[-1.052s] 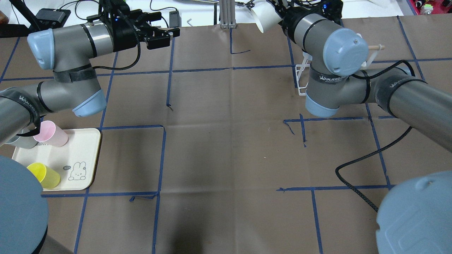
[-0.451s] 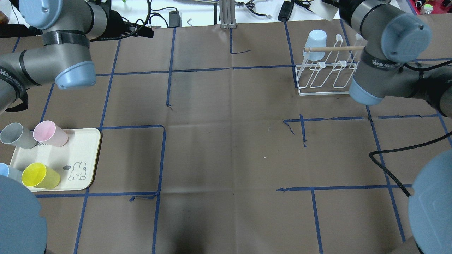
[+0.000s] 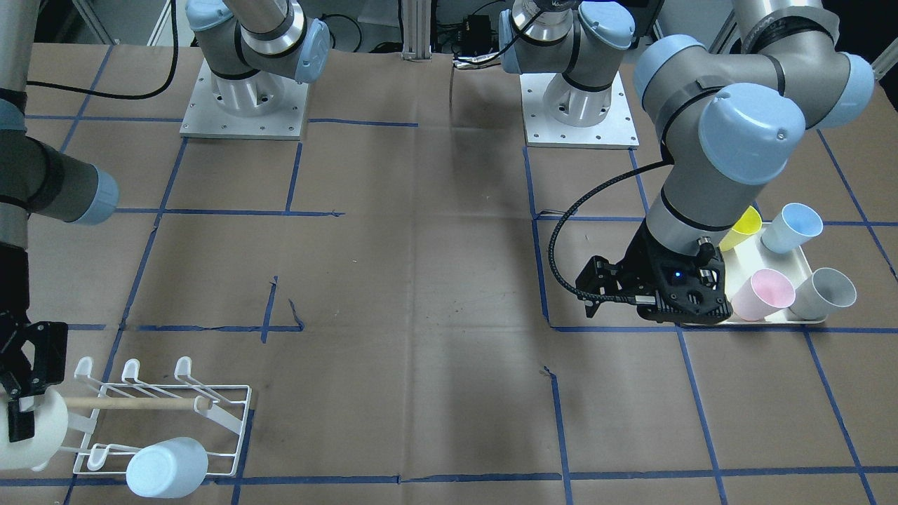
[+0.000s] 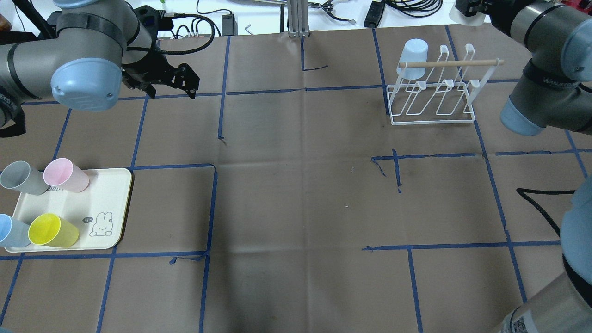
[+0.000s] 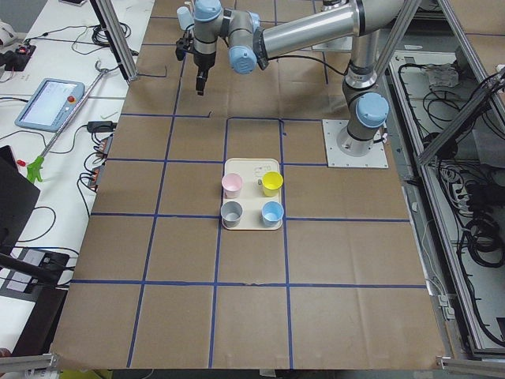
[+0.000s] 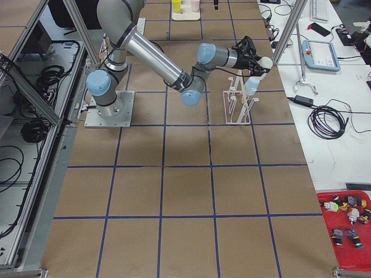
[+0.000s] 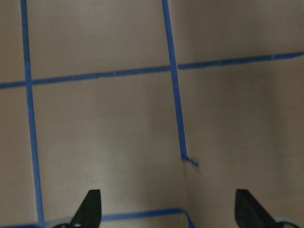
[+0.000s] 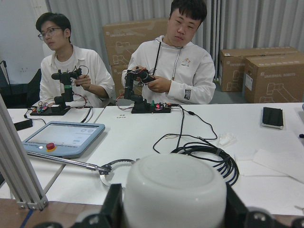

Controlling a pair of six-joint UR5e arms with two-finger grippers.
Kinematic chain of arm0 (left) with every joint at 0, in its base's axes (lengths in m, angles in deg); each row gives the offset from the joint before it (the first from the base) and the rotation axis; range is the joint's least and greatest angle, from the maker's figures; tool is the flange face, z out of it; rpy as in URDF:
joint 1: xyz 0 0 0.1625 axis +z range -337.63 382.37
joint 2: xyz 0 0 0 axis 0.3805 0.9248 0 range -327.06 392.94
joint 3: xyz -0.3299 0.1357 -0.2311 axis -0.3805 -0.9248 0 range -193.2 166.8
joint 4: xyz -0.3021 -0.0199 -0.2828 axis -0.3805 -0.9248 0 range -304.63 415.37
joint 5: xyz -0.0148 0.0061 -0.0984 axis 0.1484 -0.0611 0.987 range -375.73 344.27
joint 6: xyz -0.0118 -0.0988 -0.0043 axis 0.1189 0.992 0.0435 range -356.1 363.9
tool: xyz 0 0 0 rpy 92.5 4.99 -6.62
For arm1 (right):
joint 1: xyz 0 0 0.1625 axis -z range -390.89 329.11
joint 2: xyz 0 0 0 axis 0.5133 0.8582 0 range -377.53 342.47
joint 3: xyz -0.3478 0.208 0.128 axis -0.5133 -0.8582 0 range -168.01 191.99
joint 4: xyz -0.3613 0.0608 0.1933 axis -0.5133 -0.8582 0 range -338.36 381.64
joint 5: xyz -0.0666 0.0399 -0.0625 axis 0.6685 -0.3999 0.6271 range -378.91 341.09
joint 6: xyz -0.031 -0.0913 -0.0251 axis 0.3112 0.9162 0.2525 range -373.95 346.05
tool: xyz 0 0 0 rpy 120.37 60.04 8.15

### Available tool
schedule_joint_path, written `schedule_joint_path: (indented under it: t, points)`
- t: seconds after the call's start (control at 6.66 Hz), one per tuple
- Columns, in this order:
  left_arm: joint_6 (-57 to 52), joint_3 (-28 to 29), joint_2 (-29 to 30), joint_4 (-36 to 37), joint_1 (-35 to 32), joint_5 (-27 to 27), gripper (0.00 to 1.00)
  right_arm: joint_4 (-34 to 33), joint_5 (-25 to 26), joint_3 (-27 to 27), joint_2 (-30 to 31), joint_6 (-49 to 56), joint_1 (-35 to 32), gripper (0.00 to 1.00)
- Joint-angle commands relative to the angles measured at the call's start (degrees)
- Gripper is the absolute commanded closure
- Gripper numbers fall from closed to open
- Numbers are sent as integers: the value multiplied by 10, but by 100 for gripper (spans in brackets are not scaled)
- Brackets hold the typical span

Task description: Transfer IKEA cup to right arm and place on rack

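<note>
A: Where is there open room?
B: The middle of the bench (image 4: 296,194) lies bare between the tray (image 4: 115,203) and the rack (image 4: 432,99). The left end effector (image 7: 168,209) hangs over it, fingers apart.
A: And the white cup (image 3: 35,431)?
B: It is clamped in the right end effector (image 8: 173,211), just beside the rack's end, near the bench's edge. The frame's edge cuts it off.

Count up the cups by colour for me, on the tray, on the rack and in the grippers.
Light blue cups: 2
Pink cup: 1
Yellow cup: 1
Grey cup: 1
White cup: 1
Total: 6
</note>
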Motion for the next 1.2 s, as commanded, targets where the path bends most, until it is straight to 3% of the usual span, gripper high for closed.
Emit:
schedule_joint_path:
  t: [0.0, 1.05]
  points:
    - [22, 35, -50, -139, -5, -9, 1, -55, -8, -38, -67, 66, 20, 81]
    - [23, 19, -98, -133, -14, -6, 1, -63, -19, -1, -101, 63, 37, 79]
